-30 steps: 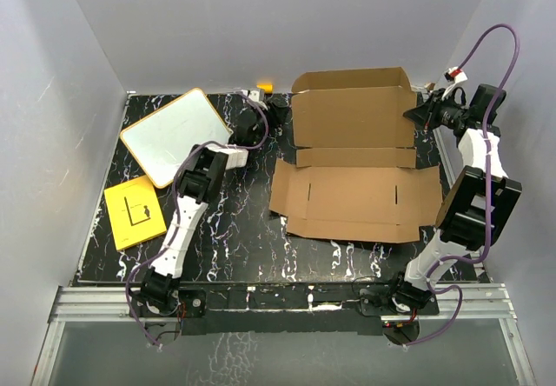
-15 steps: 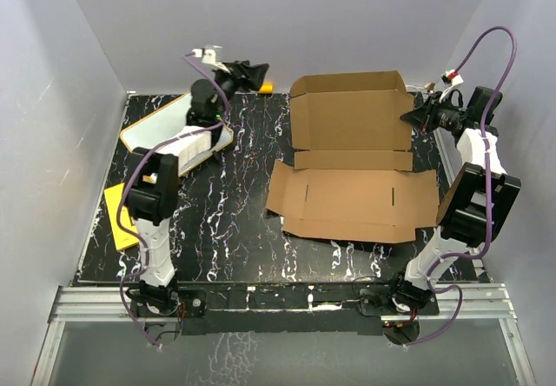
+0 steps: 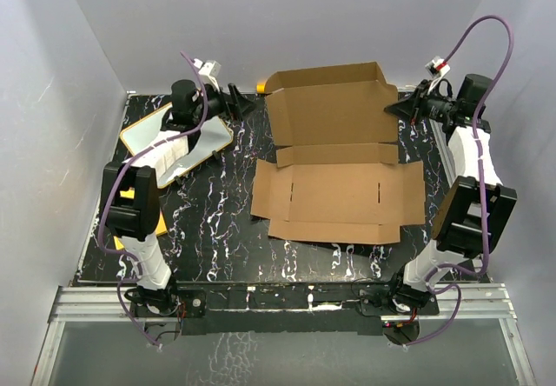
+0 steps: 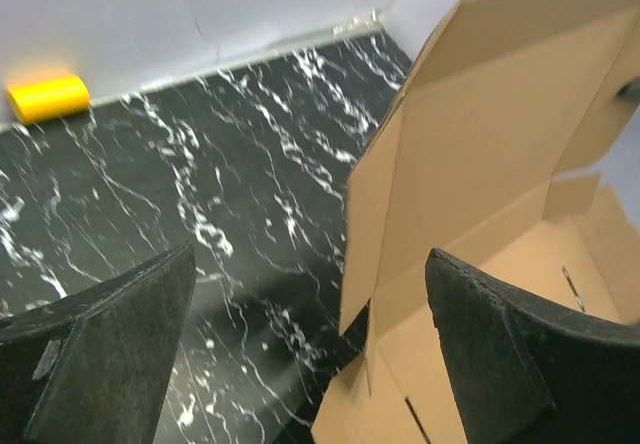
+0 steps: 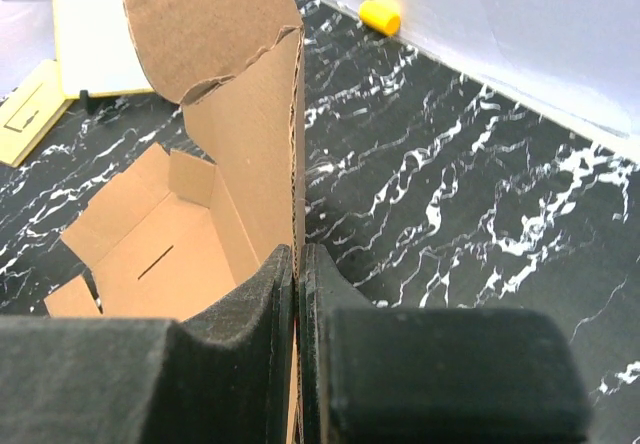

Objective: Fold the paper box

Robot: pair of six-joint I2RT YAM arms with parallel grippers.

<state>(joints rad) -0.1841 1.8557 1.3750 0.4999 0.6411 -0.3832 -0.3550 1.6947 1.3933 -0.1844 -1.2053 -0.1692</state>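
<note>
Only the right wrist view shows right jaws clamping the paper box (image 5: 245,154); left jaws gape.

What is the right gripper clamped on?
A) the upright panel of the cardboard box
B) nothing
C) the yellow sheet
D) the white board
A: in the right wrist view the right gripper is shut on the edge of the raised panel of the paper box.

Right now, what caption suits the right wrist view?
Right end effector clamps the raised wall of the paper box above the table.
</note>
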